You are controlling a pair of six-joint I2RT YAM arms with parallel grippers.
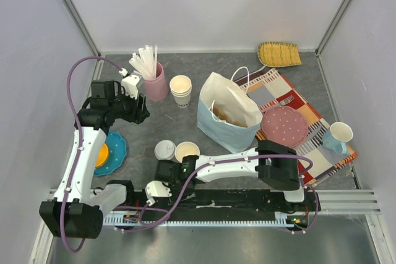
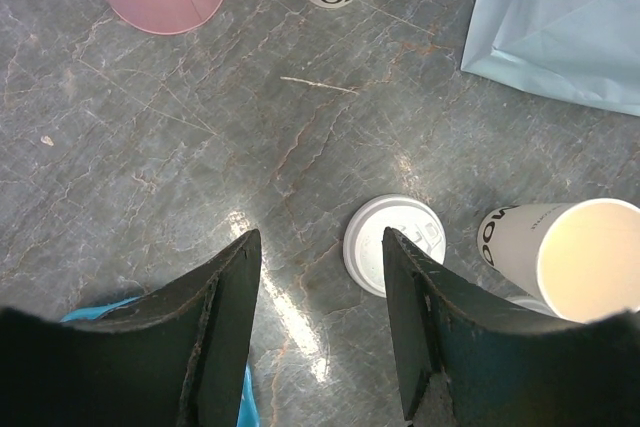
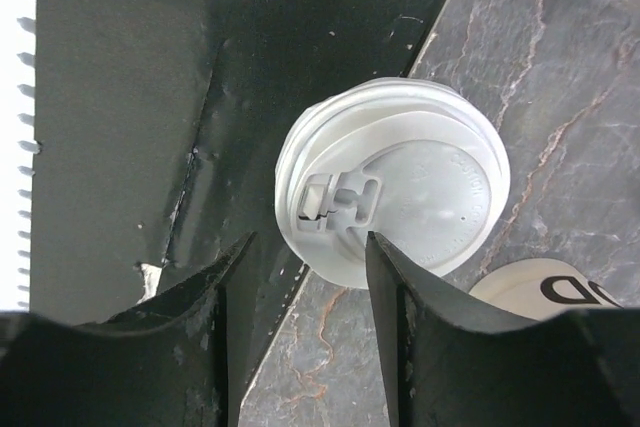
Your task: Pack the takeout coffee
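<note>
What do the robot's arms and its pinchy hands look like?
Each arm, the left arm and the right arm, has smooth white tubes joined by chunky black blocks. A purple cable loops along each one. The left gripper and right gripper each end in two flat, black, scuffed fingers, like a beak.

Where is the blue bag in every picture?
Top external: the bag stands near the middle, just left of the pink plate.
Left wrist: the bag fills the top right corner.
Right wrist: not in it.
Shared landmark: the grey table shows in all three. The open cup shows lower than the bag in the first two.
</note>
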